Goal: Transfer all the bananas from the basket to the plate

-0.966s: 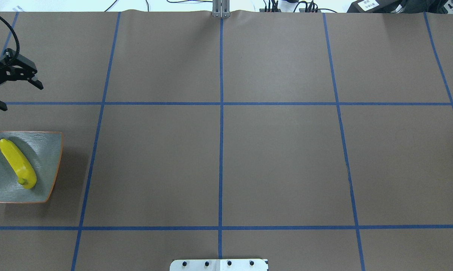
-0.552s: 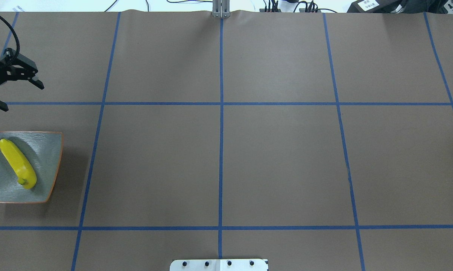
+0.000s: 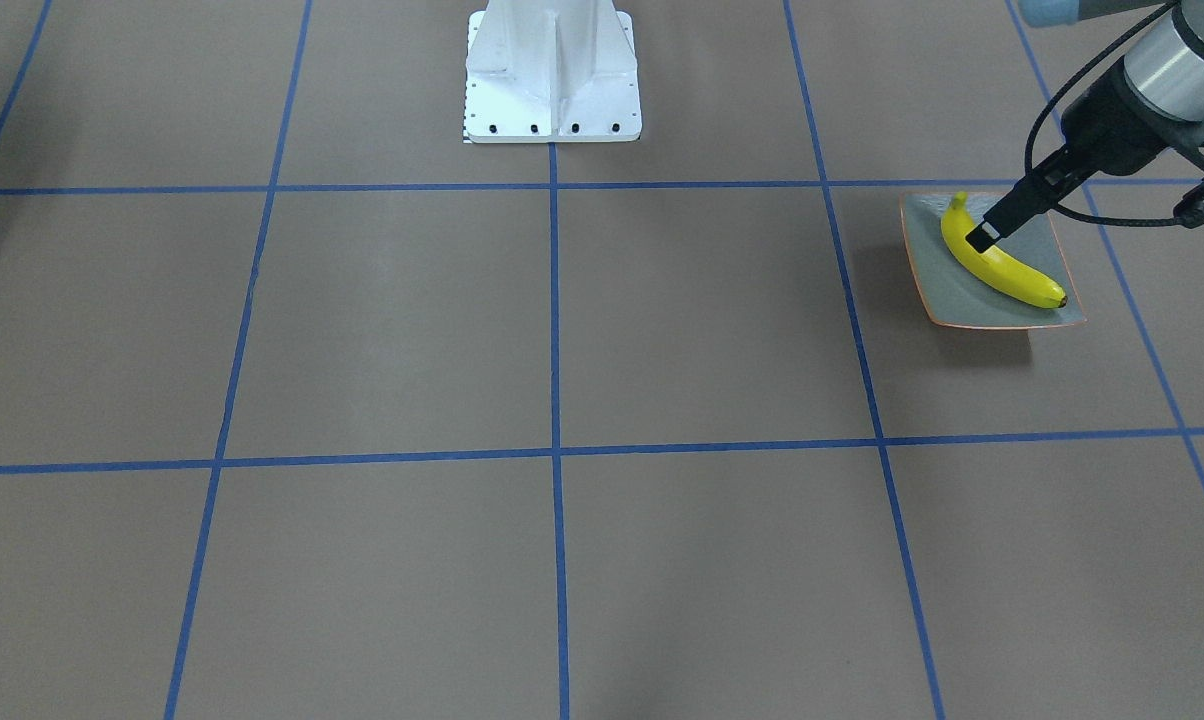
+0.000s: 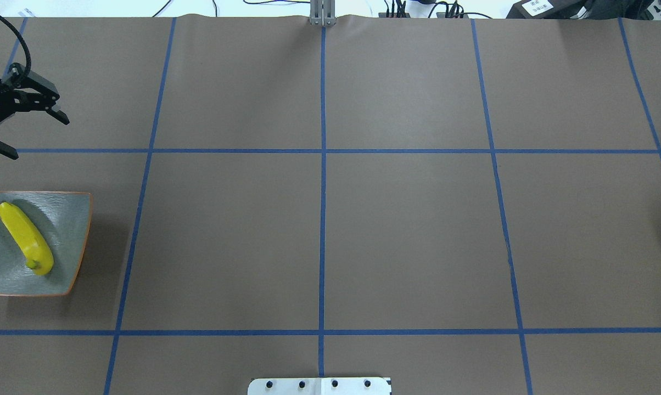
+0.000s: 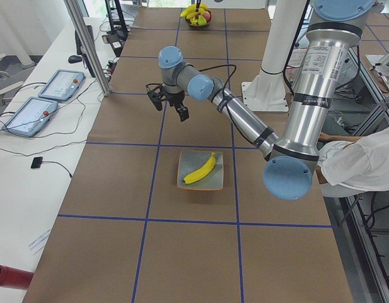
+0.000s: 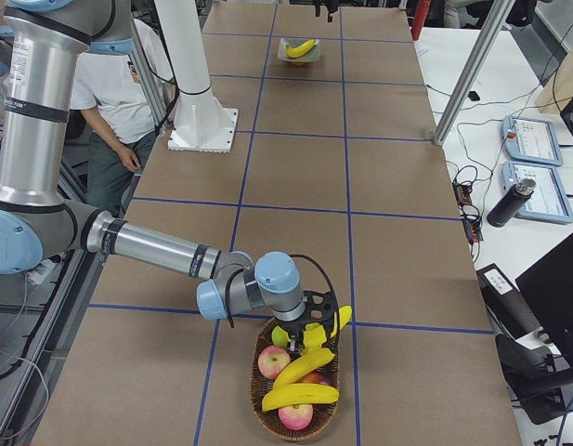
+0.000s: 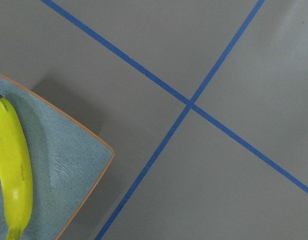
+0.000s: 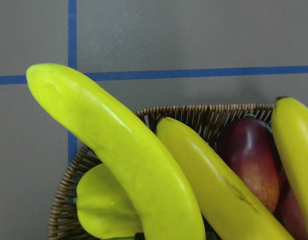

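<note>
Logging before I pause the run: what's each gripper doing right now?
Left gripper: open, holding nothing.
Right gripper: down at the basket; closed on a banana.

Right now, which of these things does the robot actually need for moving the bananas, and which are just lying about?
Part of the job: banana on the plate; plate; bananas in the basket; basket.

Just lying about: red apples and yellow-green fruit sharing the basket; dark bottle and control tablets on the side bench.
</note>
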You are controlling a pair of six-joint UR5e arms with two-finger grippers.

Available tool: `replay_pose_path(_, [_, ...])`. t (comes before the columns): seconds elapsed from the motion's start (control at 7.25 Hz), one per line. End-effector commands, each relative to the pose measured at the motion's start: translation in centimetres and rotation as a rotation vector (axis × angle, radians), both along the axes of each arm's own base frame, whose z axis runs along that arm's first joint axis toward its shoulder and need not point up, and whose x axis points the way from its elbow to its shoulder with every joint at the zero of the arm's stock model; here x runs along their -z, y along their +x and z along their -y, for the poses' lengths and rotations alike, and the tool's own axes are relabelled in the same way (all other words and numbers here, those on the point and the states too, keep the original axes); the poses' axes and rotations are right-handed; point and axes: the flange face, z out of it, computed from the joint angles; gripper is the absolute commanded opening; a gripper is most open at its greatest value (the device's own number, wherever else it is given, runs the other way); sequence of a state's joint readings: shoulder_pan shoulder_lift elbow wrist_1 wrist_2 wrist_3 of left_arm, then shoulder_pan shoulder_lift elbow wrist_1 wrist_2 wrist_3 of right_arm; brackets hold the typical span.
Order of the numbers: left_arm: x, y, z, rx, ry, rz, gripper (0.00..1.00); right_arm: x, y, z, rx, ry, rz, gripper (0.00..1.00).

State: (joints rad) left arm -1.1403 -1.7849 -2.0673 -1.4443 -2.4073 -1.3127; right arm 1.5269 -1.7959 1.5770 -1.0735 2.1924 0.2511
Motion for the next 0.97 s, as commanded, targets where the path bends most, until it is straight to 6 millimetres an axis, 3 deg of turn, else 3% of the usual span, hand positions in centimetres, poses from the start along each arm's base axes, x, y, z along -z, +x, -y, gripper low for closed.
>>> replay_pose_path(0.0, [1.6, 0.7, 1.0, -0.005, 0.012, -0.019, 1.00, 9.5, 1.7, 1.0, 0.058, 0.028, -0.020, 0.00])
replay_pose_path(0.28, [6.3, 3.0, 5.0, 0.073, -0.057, -0.058, 1.00, 15.3, -2.3, 4.5, 0.145, 0.110, 0.162, 0.00])
replay_pose_path(0.41, [8.6, 5.8, 4.7, 0.060, -0.081, -0.078, 1.00, 18.7, -5.7, 6.4, 0.165, 0.099, 0.253, 0.00])
replay_pose_path(0.55, [10.9, 8.2, 5.6, 0.069, -0.088, -0.113, 1.00, 23.0, -9.7, 8.6, 0.149, 0.068, 0.308, 0.00])
replay_pose_path(0.69, [12.2, 9.7, 5.8, 0.095, -0.099, -0.173, 1.00, 28.4, -13.3, 10.7, 0.130, 0.044, 0.371, 0.00])
replay_pose_path(0.83, [13.6, 12.0, 4.9, 0.105, -0.114, -0.237, 1.00, 32.6, -17.6, 10.6, 0.141, 0.014, 0.413, 0.00])
